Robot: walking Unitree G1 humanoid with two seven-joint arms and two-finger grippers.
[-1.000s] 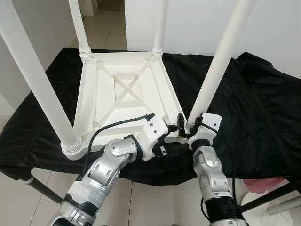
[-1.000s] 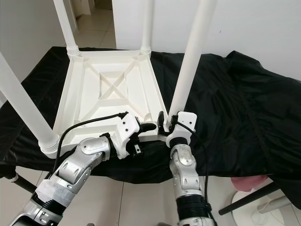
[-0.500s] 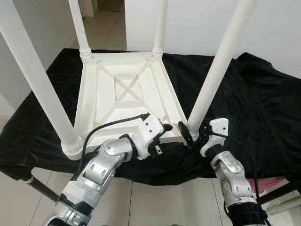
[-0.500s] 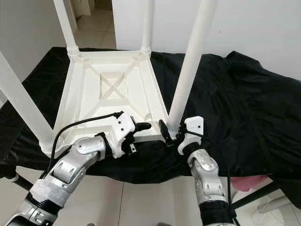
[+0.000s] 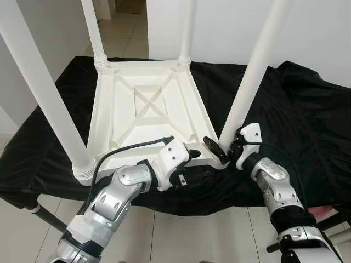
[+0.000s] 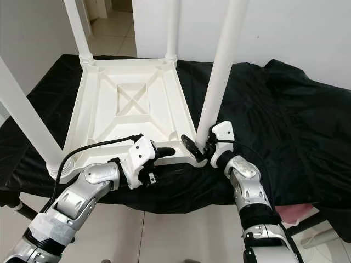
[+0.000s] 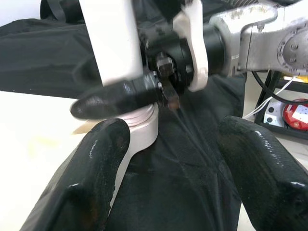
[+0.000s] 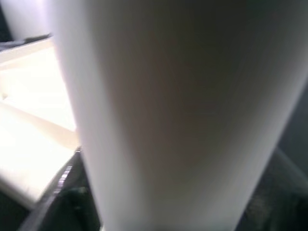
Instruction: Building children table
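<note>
A white plastic children's table (image 5: 109,126) lies upside down on a black cloth, its legs pointing up. My right gripper (image 5: 219,148) reaches in from the right and is shut on the base of the near right leg (image 5: 249,82). One black finger (image 5: 211,147) crosses in front of the leg's collar. The right wrist view has the leg (image 8: 168,110) pressed close between the two fingers. My left gripper (image 5: 191,155) rests open at the table's near edge, just left of that corner. In the left wrist view its fingers (image 7: 96,183) stand apart, facing the leg base (image 7: 139,130).
The near left leg (image 5: 44,98) rises close beside my left arm, and two far legs (image 5: 93,27) stand at the back corners. The black cloth (image 5: 296,109) covers the support out to the right. Tiled floor lies below the near edge, and a white wall stands behind.
My right arm has swung out to the right, and its gripper now holds the leg base from that side. My left gripper has drawn back a little along the near edge.
</note>
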